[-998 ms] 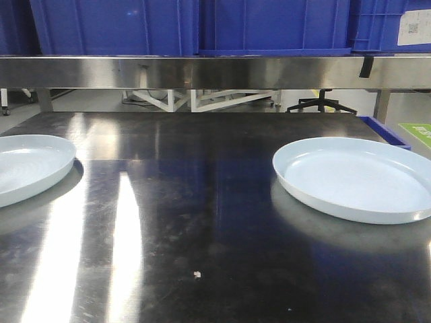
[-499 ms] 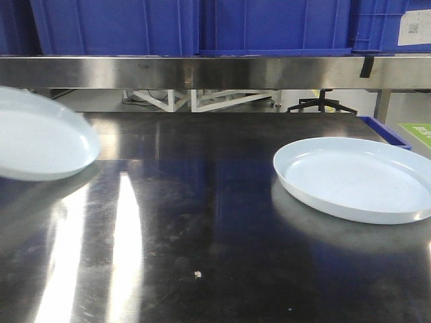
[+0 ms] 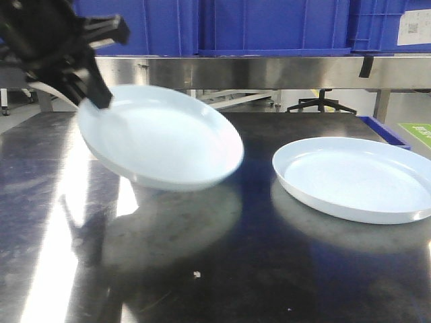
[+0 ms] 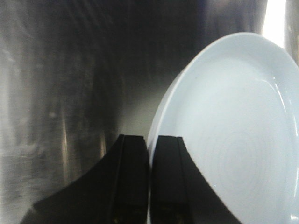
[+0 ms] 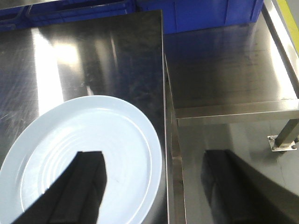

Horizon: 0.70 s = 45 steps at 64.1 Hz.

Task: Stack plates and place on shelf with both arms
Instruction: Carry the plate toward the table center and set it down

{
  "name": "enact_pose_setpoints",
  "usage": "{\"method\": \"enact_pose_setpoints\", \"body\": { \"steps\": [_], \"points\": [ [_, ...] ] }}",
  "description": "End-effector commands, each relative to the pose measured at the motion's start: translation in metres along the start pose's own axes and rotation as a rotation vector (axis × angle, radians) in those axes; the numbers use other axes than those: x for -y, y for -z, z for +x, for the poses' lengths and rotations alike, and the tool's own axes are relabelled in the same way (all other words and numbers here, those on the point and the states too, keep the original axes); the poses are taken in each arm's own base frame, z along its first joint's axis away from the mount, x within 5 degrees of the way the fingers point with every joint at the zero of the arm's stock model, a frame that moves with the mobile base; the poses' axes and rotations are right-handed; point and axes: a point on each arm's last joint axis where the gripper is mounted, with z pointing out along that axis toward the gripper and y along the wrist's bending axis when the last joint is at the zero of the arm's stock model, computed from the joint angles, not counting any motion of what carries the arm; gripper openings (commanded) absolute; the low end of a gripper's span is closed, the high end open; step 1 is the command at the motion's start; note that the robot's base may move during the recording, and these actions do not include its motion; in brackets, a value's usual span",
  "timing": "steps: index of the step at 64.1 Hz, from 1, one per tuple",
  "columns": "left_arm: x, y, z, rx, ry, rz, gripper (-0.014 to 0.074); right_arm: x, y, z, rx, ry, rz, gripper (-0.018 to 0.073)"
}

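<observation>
Front and two wrist views of a two-armed robot at a dark steel table (image 3: 202,282), as seen from the room.

Left claw (image 4: 149,142): fingers drawn together and clamped on the rim of the lifted plate (image 3: 161,138). One finger (image 4: 133,177) sits on the outer side of the rim and the other on the inner face.

The lifted plate hangs clear of the table over its left half. It is tilted, highest at the gripped edge, with its hollow face showing to the front view. Its outline is blurred, and its shadow lies on the steel beneath.

Second plate (image 3: 353,178): flat on the right half of the table, near the right edge, apart from the lifted one.

Right claw (image 5: 156,154): fingers spread wide, gripping nothing, off to the right of the second plate. In the wrist view one finger overlaps the plate and the other lies over a lower steel surface (image 5: 233,79) beyond the table edge.

Shelf (image 3: 269,73): a brushed steel rail across the back, behind both plates, carrying blue crates (image 3: 269,27)
</observation>
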Motion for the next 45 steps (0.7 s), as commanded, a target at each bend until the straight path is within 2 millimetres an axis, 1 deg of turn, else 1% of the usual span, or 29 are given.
{"method": "enact_pose_setpoints", "body": {
  "steps": [1, 6, 14, 18, 22, 29, 30, 34, 35, 37, 40, 43, 45],
  "points": [
    [0.015, 0.008, -0.013, 0.104, -0.01, 0.042, 0.0099, -0.005, 0.005, -0.017, 0.1, 0.003, -0.032, 0.0542],
    [0.015, -0.001, -0.012, 0.091, -0.011, 0.04, 0.0099, -0.005, 0.005, -0.017, 0.1, 0.003, -0.032, 0.0542],
    [0.014, -0.006, -0.012, 0.086, -0.015, 0.033, 0.0107, -0.005, 0.005, -0.017, 0.1, 0.003, -0.032, 0.0542],
    [0.013, -0.006, -0.012, 0.087, -0.039, 0.019, 0.0146, -0.005, 0.005, -0.017, 0.1, 0.003, -0.032, 0.0542],
    [0.012, -0.006, -0.012, 0.091, -0.07, 0.001, 0.0213, -0.005, 0.005, -0.017, 0.1, 0.003, -0.032, 0.0542],
    [0.01, -0.005, -0.014, 0.094, -0.114, -0.026, 0.0406, -0.005, 0.005, -0.017, 0.1, 0.003, -0.032, 0.0542],
    [0.009, -0.005, -0.014, 0.094, -0.116, -0.028, 0.0418, -0.005, 0.005, -0.017, 0.1, 0.003, -0.032, 0.0542],
    [0.009, -0.004, -0.014, 0.093, -0.126, -0.034, 0.0512, -0.005, 0.005, -0.017, 0.1, 0.003, -0.032, 0.0542],
    [0.009, -0.005, -0.014, 0.088, -0.128, -0.036, 0.0521, -0.005, 0.005, -0.017, 0.1, 0.003, -0.032, 0.0542],
    [0.009, -0.004, -0.013, 0.079, -0.131, -0.039, 0.0524, -0.005, 0.005, -0.017, 0.1, 0.003, -0.032, 0.0542],
    [0.009, -0.002, -0.014, 0.067, -0.137, -0.044, 0.0501, -0.005, 0.005, -0.017, 0.1, 0.003, -0.032, 0.0542],
    [0.009, 0.001, -0.016, 0.057, -0.149, -0.053, 0.0434, -0.005, 0.005, -0.017, 0.1, 0.003, -0.032, 0.0542],
    [0.009, 0.004, -0.018, 0.053, -0.154, -0.058, 0.0374, -0.005, 0.005, -0.017, 0.1, 0.003, -0.032, 0.0542]
  ]
}}
